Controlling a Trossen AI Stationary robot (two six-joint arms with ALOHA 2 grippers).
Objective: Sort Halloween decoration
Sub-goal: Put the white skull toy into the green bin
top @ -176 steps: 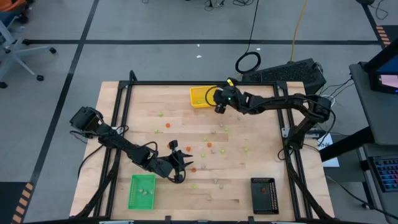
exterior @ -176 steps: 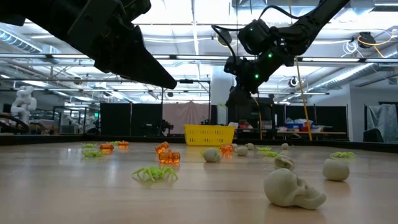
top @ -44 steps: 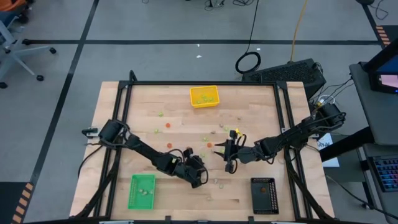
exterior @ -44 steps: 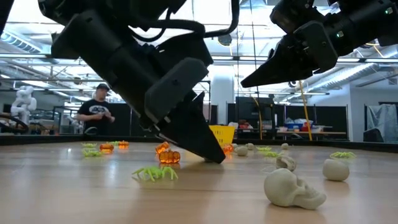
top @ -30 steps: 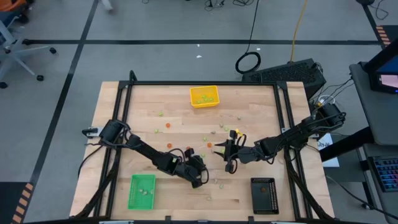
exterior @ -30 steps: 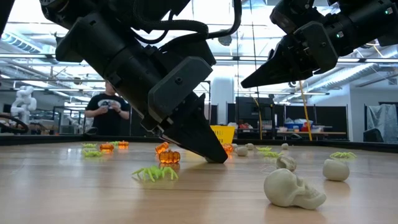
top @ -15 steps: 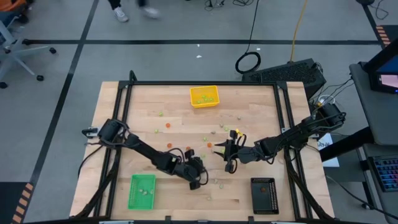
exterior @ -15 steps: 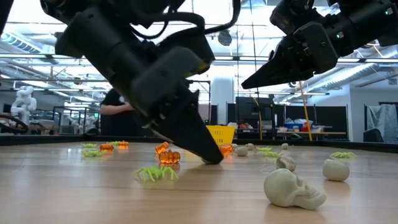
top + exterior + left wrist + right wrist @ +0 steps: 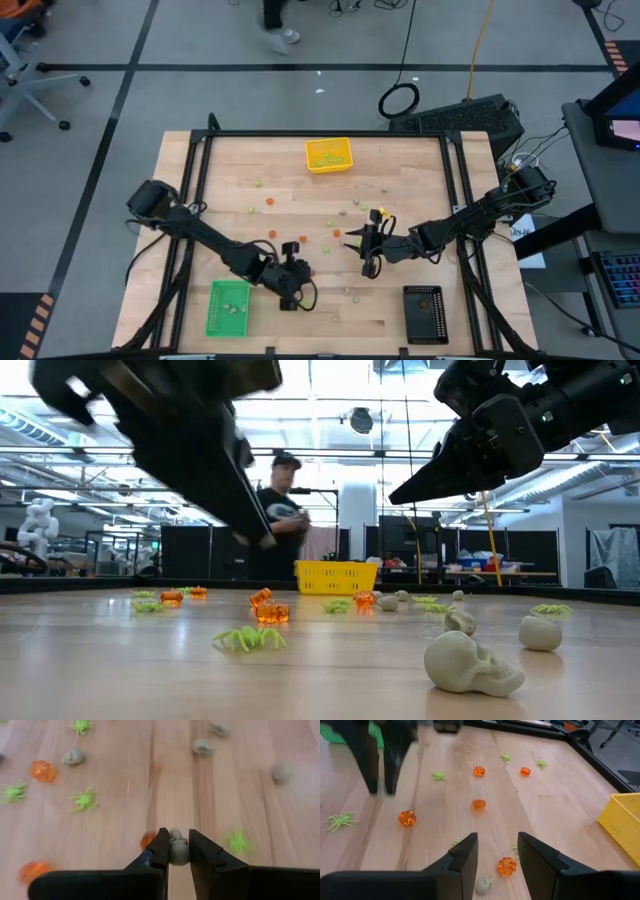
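Above the table (image 9: 400, 160), the left gripper (image 9: 179, 851) clamps a pale beige piece (image 9: 178, 851), probably a skull. The right gripper (image 9: 496, 851) hovers mid-table, fingers parted and empty, over scattered orange pumpkins (image 9: 479, 804) and green spiders (image 9: 84, 800).

My two arms are dark, nearly black, built of jointed blocky segments with thin black cables looping alongside them. My left pincer (image 9: 179, 851) has two flat matte-black fingers tapering to blunt tips. My right pincer (image 9: 496, 850) has the same black wedge-shaped fingers, broad at the base. A small yellow marking sits near my right wrist.
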